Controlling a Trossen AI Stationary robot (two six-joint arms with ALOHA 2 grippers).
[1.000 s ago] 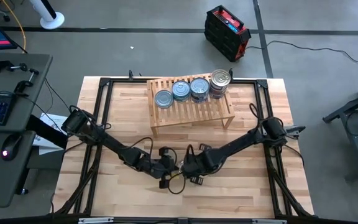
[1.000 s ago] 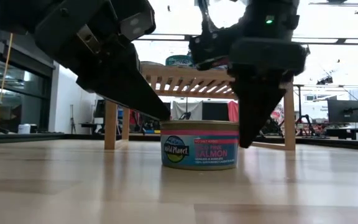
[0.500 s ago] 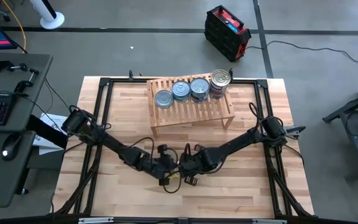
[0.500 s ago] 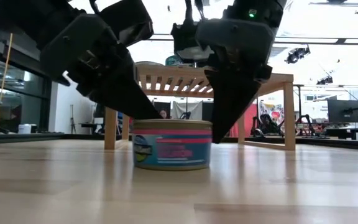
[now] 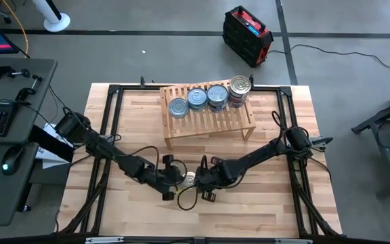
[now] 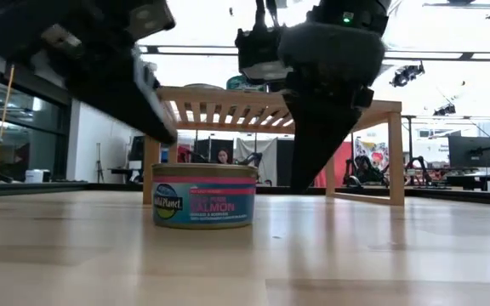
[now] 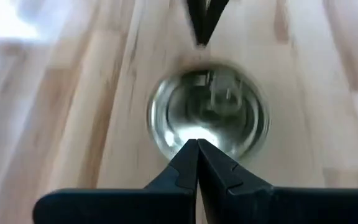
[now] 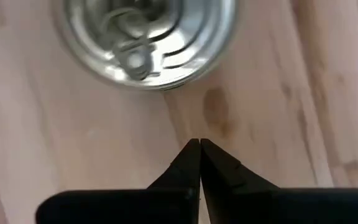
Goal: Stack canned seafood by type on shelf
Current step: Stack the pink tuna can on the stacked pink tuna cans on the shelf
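A salmon tin (image 6: 204, 195) is standing on the wooden table, its blue and pink label showing the brand "Wild Planet" in an oval logo and the word "SALMON" in pink capitals; smaller lines are unreadable.

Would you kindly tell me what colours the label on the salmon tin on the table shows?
Blue with a pink band, clearest in the low view: salmon tin.

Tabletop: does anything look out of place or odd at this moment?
One round silver tin with a pull-ring lid and a salmon label sits alone on the light wooden tabletop, off the slatted wooden shelf holding the other tins. Both tools, left and right, flank it shut, gripping nothing.
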